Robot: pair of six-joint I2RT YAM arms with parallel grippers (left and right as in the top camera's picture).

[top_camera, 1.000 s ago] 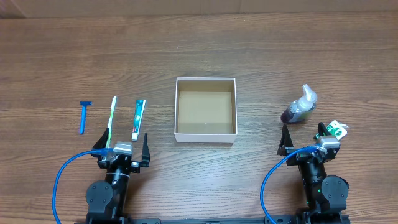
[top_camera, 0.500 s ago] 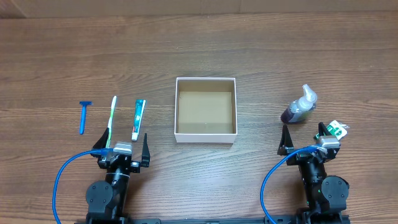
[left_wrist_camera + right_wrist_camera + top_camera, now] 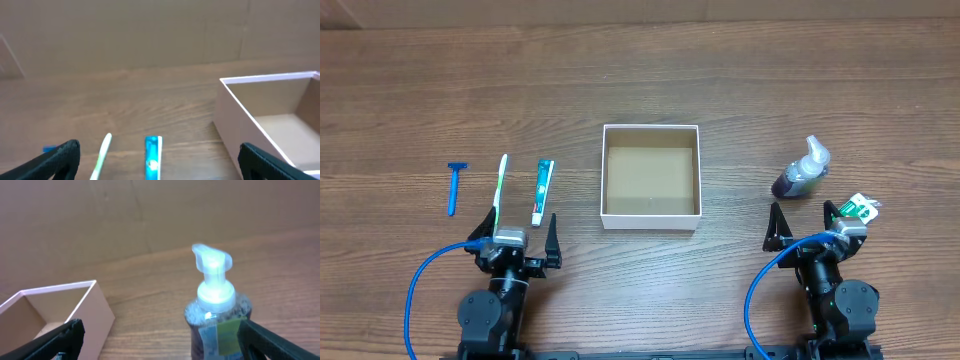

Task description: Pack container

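Cardboard box (image 3: 650,221) sat empty mid-worktop (image 3: 720,70); likely light, stiff but crushable, best pinched on one wall. At its 8 o'clock the left gripper (image 3: 518,228), at 4 o'clock the right gripper (image 3: 804,222), both spread, held nothing.

The brown wood-grain surface (image 3: 740,80) carries six things. Just ahead of the left pincer (image 3: 518,222) lie a toothbrush (image 3: 501,185) and a toothpaste tube (image 3: 541,191), side by side. A blue razor (image 3: 453,188) lies further to that pincer's left. The container (image 3: 651,127) stands ahead of the gap between both pincers. A pump bottle (image 3: 800,172) stands right before the right pincer (image 3: 804,212), and a small green-and-white packet (image 3: 858,208) lies beside its right finger.
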